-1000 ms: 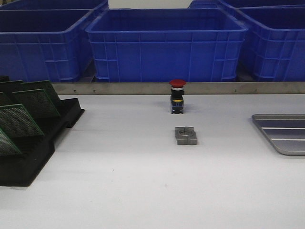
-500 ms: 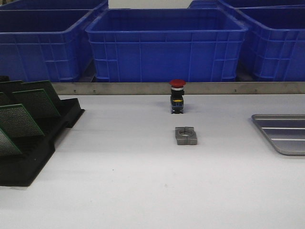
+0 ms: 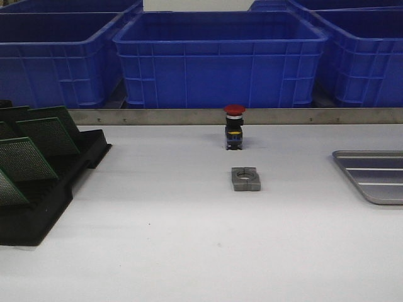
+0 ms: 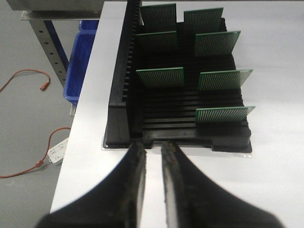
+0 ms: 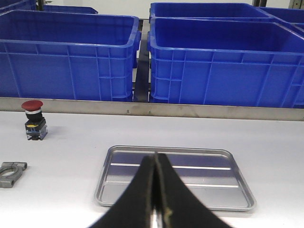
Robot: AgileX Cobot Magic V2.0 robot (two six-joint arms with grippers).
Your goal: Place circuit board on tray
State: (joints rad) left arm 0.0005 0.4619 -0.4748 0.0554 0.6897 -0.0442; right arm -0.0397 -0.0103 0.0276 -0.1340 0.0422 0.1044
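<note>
Left tool (image 4: 153, 156): hanging nearly closed, holding nothing, facing rack (image 4: 180, 118).
Right tool (image 5: 156, 190): clenched empty over tray (image 5: 175, 178).
Advice: opening left, pinching nearest circuit board (image 4: 225, 114) by its top edge.

table (image 3: 176, 251): white, flat, matte
rail (image 3: 157, 116): metal strip with screws along the table's far edge
bins (image 3: 220, 60): large blue plastic crates in a row behind the rail
floor (image 4: 28, 118): grey, seen past the table's side edge
cables (image 4: 28, 80): orange-red, loose on the floor
power strip (image 4: 59, 149): white, on the floor near the table
frame (image 4: 50, 45): perforated metal leg beside a small blue bin (image 4: 80, 61)
light: even, soft shadows
</note>
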